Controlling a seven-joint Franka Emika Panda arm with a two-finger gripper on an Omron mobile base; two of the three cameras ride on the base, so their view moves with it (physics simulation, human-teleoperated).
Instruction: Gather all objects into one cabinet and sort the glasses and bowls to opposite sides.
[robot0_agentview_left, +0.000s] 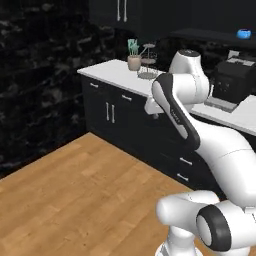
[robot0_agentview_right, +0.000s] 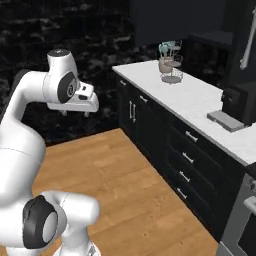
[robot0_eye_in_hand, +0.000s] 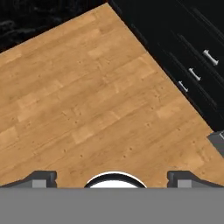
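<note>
Blue cup (robot0_agentview_left: 243, 33) is the one task item I can pick out: it sits up on a dark shelf (robot0_agentview_left: 210, 36) at the top right of the left base view, above the coffee machine (robot0_agentview_left: 231, 81). I take that shelf for the cabinet, but it's too dark to be sure. Can't find the mesh bowl or the red and orange cups from here. On the white table (robot0_agentview_left: 112, 70) I see a pot of teal utensils and a tiered wire basket (robot0_agentview_left: 148, 62) just beside it, neither mine to move. My arm is folded in front of the table, hand hidden behind the elbow.

Right base view: gripper (robot0_agentview_right: 76, 113) hangs off the wrist over the wood floor (robot0_agentview_right: 115, 165), well apart from the table (robot0_agentview_right: 200, 100) and pointing down. Same utensil pot and basket (robot0_agentview_right: 175, 67) at the far end, coffee machine (robot0_agentview_right: 239, 102) at the right edge.

Hand view: looking straight down at floor planks (robot0_eye_in_hand: 87, 100), dark drawer fronts (robot0_eye_in_hand: 192, 65) running along the upper right. Both fingertips (robot0_eye_in_hand: 41, 178) sit at the far edges of the frame, so the jaws are spread wide with nothing between them.

My read: no item handled yet, this is the approach stage. Next move calls for driving the base nearer the table, raising the hand off this floor-facing pose, and locating the cups and bowl before committing to a grasp.
</note>
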